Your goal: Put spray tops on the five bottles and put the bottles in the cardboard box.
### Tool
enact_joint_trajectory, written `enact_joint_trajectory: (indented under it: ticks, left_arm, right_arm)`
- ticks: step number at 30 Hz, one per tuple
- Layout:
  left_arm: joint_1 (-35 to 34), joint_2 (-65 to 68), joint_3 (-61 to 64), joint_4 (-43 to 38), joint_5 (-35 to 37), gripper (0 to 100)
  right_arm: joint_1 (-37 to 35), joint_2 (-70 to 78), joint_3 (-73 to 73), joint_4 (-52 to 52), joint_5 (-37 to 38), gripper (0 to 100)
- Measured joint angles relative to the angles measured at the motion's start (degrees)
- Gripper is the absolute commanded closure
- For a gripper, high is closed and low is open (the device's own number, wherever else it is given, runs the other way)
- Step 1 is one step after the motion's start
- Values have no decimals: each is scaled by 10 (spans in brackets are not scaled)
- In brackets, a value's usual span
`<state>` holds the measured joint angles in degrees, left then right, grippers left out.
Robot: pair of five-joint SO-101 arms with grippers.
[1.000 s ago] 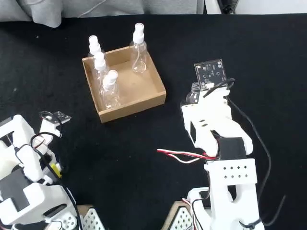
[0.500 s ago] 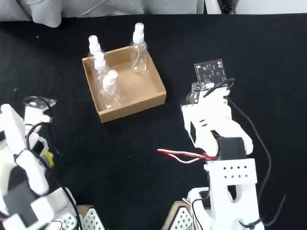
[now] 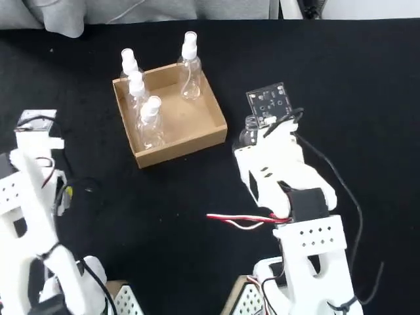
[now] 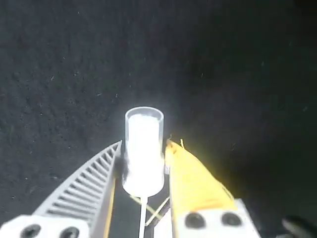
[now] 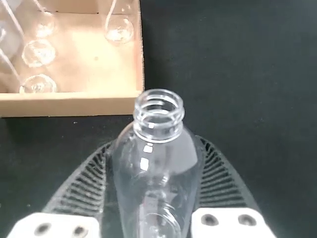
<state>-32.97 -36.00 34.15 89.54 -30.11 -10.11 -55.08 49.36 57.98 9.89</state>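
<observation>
**A:** What has the left hand [image 4: 143, 147] done?

**B:** It has swung up from the near edge and out along the left side of the worktop [image 3: 354, 79]. It's clamped on the last spray top [image 4: 143, 126].

**A:** And the right hand [image 5: 154, 147]?

**B:** It grips the open bottle [image 5: 158, 124] by the shoulders, neck bare, and has slid closer to the cardboard box [image 3: 217, 122].

**A:** And the box itself?

**B:** Four capped bottles [image 3: 151, 121] stand inside, so capping this fifth one looks next, then boxing it.

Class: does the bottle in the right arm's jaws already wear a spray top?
No: the bottle shows a bare, open threaded neck.
</observation>
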Motion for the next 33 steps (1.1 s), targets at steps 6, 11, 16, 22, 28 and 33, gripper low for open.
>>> enact_joint_trajectory:
  ticks: [6,11,16,22,28,33]
  left_arm:
    - [55,-84,0,1,103,970]
    - [102,-154,0,2,180,970]
    - [134,-178,0,2,247,970]
    - [139,-185,-5,2,341,970]
    - [139,-190,-33,-16,435,971]
    - [166,-256,-33,-72,501,972]
  right_arm:
    - [-18,0,0,4,0,902]
    - [-37,0,8,11,0,902]
    - [-38,0,8,11,0,902]
    - [-38,0,8,11,0,902]
    - [-66,-9,8,29,0,902]
    - [-72,-70,43,30,0,902]
